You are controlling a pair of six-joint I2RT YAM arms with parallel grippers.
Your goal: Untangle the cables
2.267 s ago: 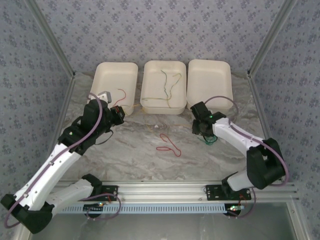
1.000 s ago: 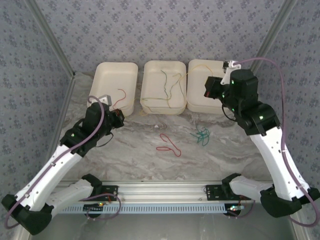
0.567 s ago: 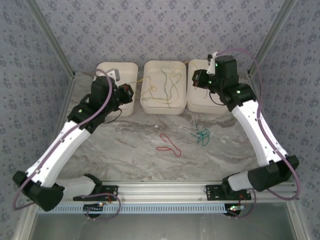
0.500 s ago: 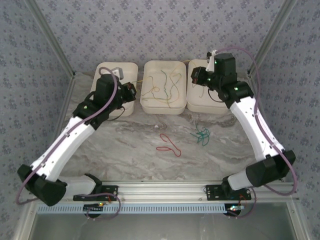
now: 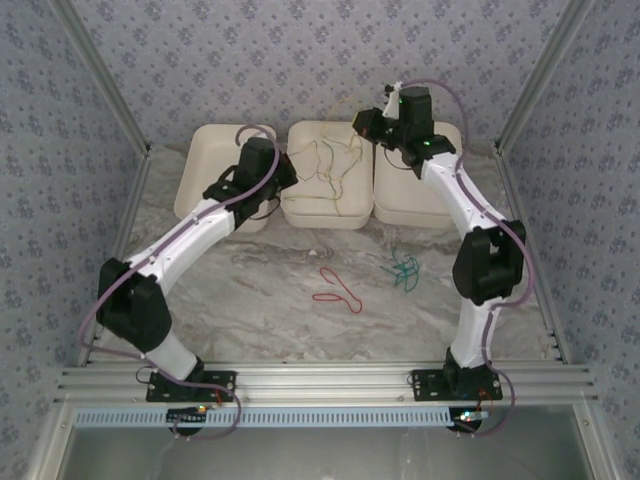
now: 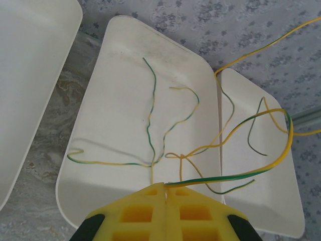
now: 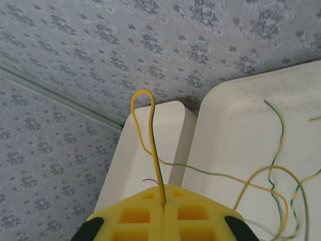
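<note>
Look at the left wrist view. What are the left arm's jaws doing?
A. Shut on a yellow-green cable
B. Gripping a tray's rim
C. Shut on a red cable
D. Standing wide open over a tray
A: the jaws are pressed together, and the yellow-green cable runs out of the seam between them.

From the left wrist, the cables [image 6: 235, 175] run off the right edge in 2 places, and the left edge cuts the white tray [image 6: 30, 75]. From above, the left arm [image 5: 190, 235] hides part of that tray.
</note>
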